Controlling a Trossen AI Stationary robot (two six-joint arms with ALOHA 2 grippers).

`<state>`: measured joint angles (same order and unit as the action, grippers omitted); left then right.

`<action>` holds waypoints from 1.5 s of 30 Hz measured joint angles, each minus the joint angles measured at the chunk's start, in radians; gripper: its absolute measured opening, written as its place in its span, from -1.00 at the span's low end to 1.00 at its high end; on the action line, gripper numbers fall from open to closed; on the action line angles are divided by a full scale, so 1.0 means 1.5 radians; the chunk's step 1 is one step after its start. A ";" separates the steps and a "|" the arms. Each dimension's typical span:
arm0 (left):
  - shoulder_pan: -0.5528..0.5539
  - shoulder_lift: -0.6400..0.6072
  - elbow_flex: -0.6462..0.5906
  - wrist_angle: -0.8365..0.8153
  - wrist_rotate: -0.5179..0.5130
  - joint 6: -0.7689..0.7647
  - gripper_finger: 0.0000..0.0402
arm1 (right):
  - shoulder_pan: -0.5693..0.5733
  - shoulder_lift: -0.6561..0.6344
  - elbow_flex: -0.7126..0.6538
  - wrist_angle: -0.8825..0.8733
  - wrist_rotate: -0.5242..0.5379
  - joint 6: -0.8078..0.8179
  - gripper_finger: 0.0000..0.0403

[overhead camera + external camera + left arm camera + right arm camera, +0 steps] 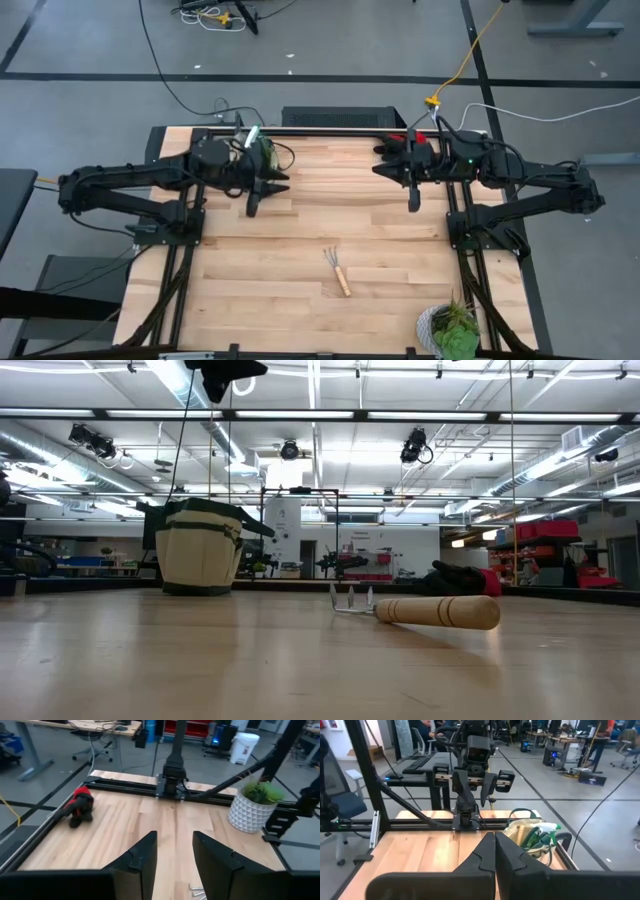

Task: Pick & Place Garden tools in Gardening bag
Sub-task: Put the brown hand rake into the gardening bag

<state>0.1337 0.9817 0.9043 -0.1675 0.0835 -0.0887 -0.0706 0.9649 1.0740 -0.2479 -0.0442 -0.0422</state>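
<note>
A pale wooden worktop (300,260) stands on grey floor in a workshop. One rake (337,271) lies mid-worktop, well apart from the gardening bag (262,152) at the far edge. The left end effector (255,205) hovers beside the bag, fingers apart and empty; the right end effector (413,200) is pressed together. Only the left wrist view and the low view show the gloves (79,806) clearly.

The broad middle of the wooden table (300,290) lies bare, and only a single mini rake (338,271) rests flat there, well apart from everything else, so a gripper could come at it from any side. The obstacles stand at the edges: the gardening bag (262,152) at the far left corner under the left arm, the red-and-black gloves (79,806) at the far right corner, and the potted plant (450,330) at the near right corner. Both arms hang above the far half, leaving the near half unobstructed from above.
</note>
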 joint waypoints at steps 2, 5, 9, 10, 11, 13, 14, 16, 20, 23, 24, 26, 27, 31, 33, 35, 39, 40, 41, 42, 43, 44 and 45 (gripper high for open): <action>-0.008 0.000 0.000 0.000 0.000 0.000 -0.35 | 0.006 0.000 0.000 0.000 0.000 -0.002 -1.00; -0.014 0.000 0.000 0.000 0.000 0.000 -0.35 | 0.016 0.005 0.000 0.001 0.000 -0.003 -1.00; -0.014 -0.001 0.000 -0.001 -0.020 0.001 -0.35 | 0.033 0.024 0.000 0.000 0.000 -0.008 -1.00; -0.014 -0.002 0.000 -0.001 -0.027 0.001 -0.35 | 0.038 0.032 0.000 0.000 0.000 -0.012 -1.00; -0.014 -0.002 0.000 0.000 -0.032 0.001 -0.35 | 0.043 0.040 0.000 0.001 -0.001 -0.016 -1.00; -0.014 -0.002 0.000 -0.001 -0.040 0.001 -0.35 | 0.052 0.054 0.000 -0.001 -0.001 -0.022 -1.00; -0.014 -0.002 0.000 -0.002 -0.041 0.002 -0.35 | 0.056 0.061 0.000 0.000 -0.001 -0.026 -1.00; -0.014 -0.002 0.000 -0.001 -0.042 0.005 -0.35 | 0.066 0.072 0.000 0.000 -0.001 -0.031 -1.00; -0.014 -0.002 0.000 -0.001 -0.043 0.005 -0.35 | 0.079 0.094 0.000 0.000 0.001 -0.031 -1.00; -0.014 -0.002 0.000 -0.001 -0.043 0.004 -0.35 | 0.087 0.109 0.000 0.001 0.001 -0.033 -1.00; -0.014 -0.002 0.000 -0.001 -0.043 0.004 -0.35 | 0.089 0.114 0.000 0.001 0.001 -0.033 -1.00; -0.014 -0.002 0.000 -0.001 -0.043 0.004 -0.35 | 0.092 0.124 0.000 0.000 0.001 -0.033 -1.00; -0.014 -0.002 0.000 -0.001 -0.043 0.004 -0.35 | 0.093 0.130 0.000 0.001 0.001 -0.034 -1.00; -0.014 -0.002 0.000 -0.001 -0.043 0.004 -0.35 | 0.096 0.149 0.000 0.001 0.001 -0.028 -0.95; -0.014 -0.002 0.000 0.000 -0.043 0.001 -0.35 | 0.096 0.154 0.000 0.002 0.001 -0.027 -0.90; -0.014 -0.002 0.000 0.000 -0.043 -0.003 -0.35 | 0.095 0.159 0.000 0.005 0.001 -0.030 -0.84; -0.014 -0.002 0.000 0.000 -0.043 -0.003 -0.35 | 0.095 0.161 0.000 0.015 -0.001 -0.023 -0.71; -0.014 -0.002 0.000 -0.001 -0.043 -0.003 -0.35 | 0.095 0.161 0.000 0.014 -0.002 -0.018 -0.67; -0.014 -0.002 0.000 0.000 -0.043 -0.003 -0.35 | 0.095 0.162 0.000 0.013 -0.006 -0.014 -0.63; -0.014 -0.002 0.000 0.000 -0.043 -0.003 -0.35 | 0.095 0.162 0.000 0.013 -0.012 -0.012 -0.59; -0.014 -0.002 0.000 -0.001 -0.043 -0.003 -0.35 | 0.095 0.162 0.000 0.013 -0.019 -0.012 -0.54; -0.014 -0.002 0.000 0.000 -0.043 -0.003 -0.35 | 0.096 0.162 0.000 0.014 -0.026 -0.012 -0.50; -0.014 -0.002 0.000 0.000 -0.043 -0.003 -0.35 | 0.098 0.162 0.000 0.013 -0.030 -0.012 -0.45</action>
<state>0.1127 0.9787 0.9039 -0.1680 0.0193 -0.0933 0.0771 1.2083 1.0740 -0.2279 -0.0885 -0.0605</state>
